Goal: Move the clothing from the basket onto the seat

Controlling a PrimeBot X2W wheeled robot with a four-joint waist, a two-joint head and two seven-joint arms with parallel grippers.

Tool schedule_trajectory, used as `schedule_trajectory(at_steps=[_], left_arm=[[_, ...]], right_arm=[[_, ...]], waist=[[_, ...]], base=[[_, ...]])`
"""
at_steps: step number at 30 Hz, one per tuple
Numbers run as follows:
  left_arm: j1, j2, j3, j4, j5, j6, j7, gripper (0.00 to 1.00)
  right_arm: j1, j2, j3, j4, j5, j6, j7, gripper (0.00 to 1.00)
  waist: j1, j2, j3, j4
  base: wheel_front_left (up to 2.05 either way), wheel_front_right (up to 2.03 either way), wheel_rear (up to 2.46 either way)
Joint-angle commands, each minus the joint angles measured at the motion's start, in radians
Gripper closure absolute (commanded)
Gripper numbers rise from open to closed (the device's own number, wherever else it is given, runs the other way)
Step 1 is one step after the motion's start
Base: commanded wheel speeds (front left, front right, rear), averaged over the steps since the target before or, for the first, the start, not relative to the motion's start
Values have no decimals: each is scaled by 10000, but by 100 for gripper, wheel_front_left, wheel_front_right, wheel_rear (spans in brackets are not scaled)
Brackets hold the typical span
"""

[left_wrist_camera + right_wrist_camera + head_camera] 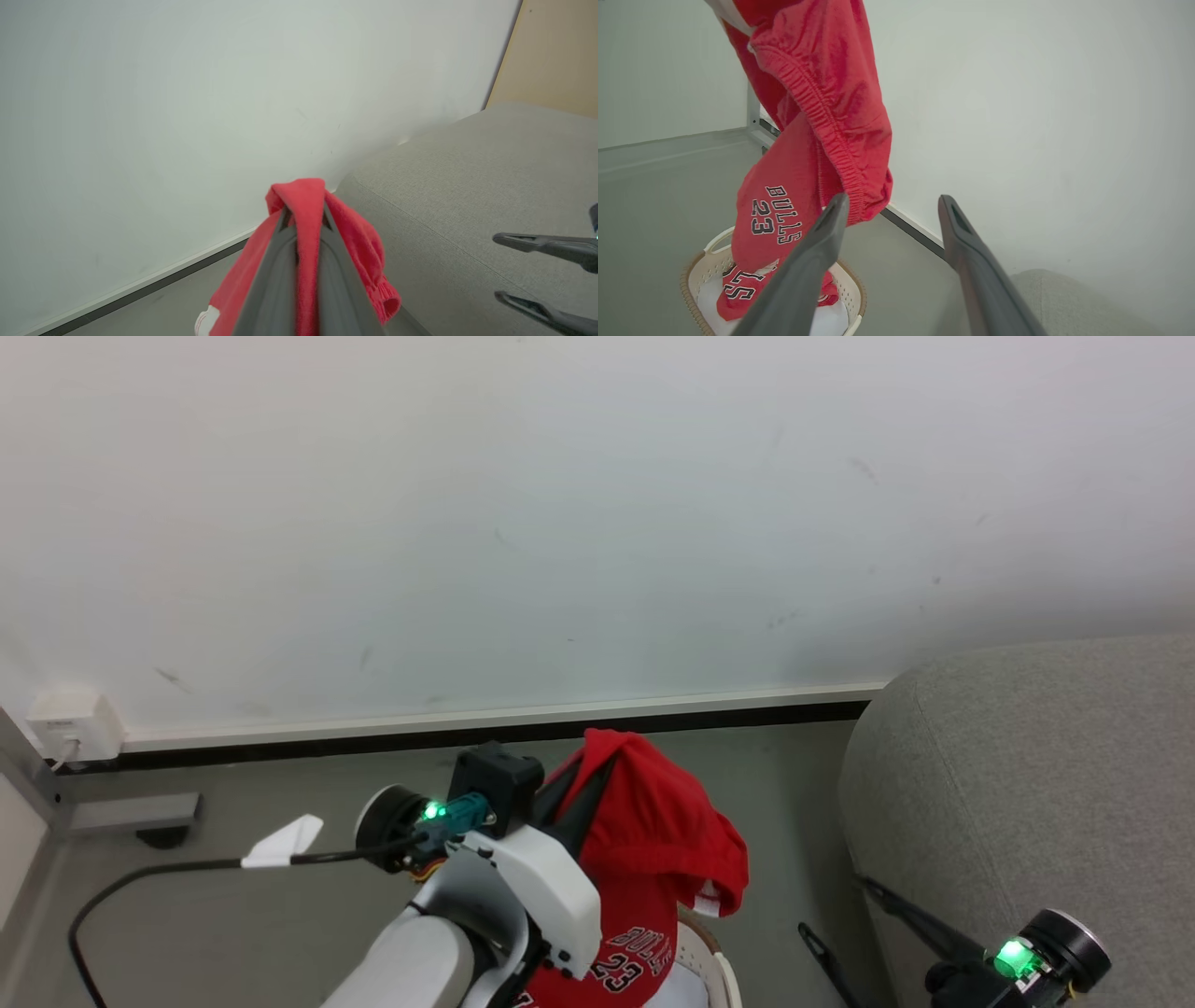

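My left gripper point(597, 751) is shut on a red garment point(663, 840) with an elastic waistband and "BULLS 23" print, which hangs high above the basket point(709, 952). In the left wrist view the cloth point(303, 196) drapes over my closed fingertips point(285, 224). From the right wrist view the hanging garment point(822, 93) trails down to the cream basket point(852, 284), where a red jersey point(738, 289) with black letters lies on a pale pad point(826, 322). My right gripper point(893, 199) is open and holds nothing, low beside the grey sofa point(1027, 784).
A white wall with a dark skirting strip runs behind. A wall socket point(70, 723), a black cable point(168, 873) with a white tag point(285, 840) and a grey metal foot point(131, 812) sit at the left. A beige panel point(551, 51) stands behind the sofa point(467, 186).
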Motion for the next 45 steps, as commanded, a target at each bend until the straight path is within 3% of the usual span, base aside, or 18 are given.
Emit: schedule_trajectory(at_steps=[1, 5, 13, 16, 21, 22, 23, 32, 33, 35, 45], left_arm=[[134, 36, -22, -100, 112, 5, 22, 100], [144, -40, -212, -349, 87, -53, 124, 100], [-110, -294, -647, -524, 123, -237, 293, 100], [-194, -429, -845, -624, 109, -322, 332, 100], [-211, -641, -1102, -796, -43, -452, 413, 100], [-215, -678, -1135, -810, -72, -481, 418, 100], [-217, -708, -1142, -809, -94, -479, 402, 100], [-13, -459, -899, -382, -130, -198, 243, 100], [40, -424, -874, -315, -154, -165, 207, 92], [103, -332, -841, -164, -96, -112, 119, 0], [575, -557, -1075, 836, -67, -182, -1056, 0]], right_arm=[[-192, -100, 150, 65, 63, -21, 1, 0], [-1010, -257, 1132, 569, 194, -21, 1, 0], [-2700, 359, 2806, 2302, 160, -21, 3, 0], [-3188, 711, 2957, 2974, 55, -21, 1, 0], [-3333, 1482, 2059, 3520, -222, -21, 3, 0], [-3219, 1639, 2013, 3499, -62, -21, 1, 74], [-3139, 1734, 1973, 3515, 82, -21, 3, 100], [-2672, 1649, 1124, 2843, 817, -21, 1, 100], [-2614, 1628, 997, 2746, 911, -21, 0, 100], [-2515, 1546, 773, 2603, 1091, -21, 0, 100], [-2385, 1065, -413, 2237, 1424, -21, 1, 100]], waist=[[1, -1, -4, 12], [1, -1, -8, 49], [1, -1, -14, 179], [1, -1, -19, 286], [1, -1, -33, 482], [1, -1, -42, 540], [1, -1, -46, 585], [1, -1, -38, 721], [1, -1, -36, 703], [1, -1, -34, 653], [1, -1, 49, 358]], base=[[0, 0, 0], [0, 0, 0], [0, 0, 0], [0, 0, 0], [0, 0, 0], [0, 0, 0], [0, 0, 0], [0, 0, 0], [0, 0, 0], [0, 0, 0], [0, 0, 0]])
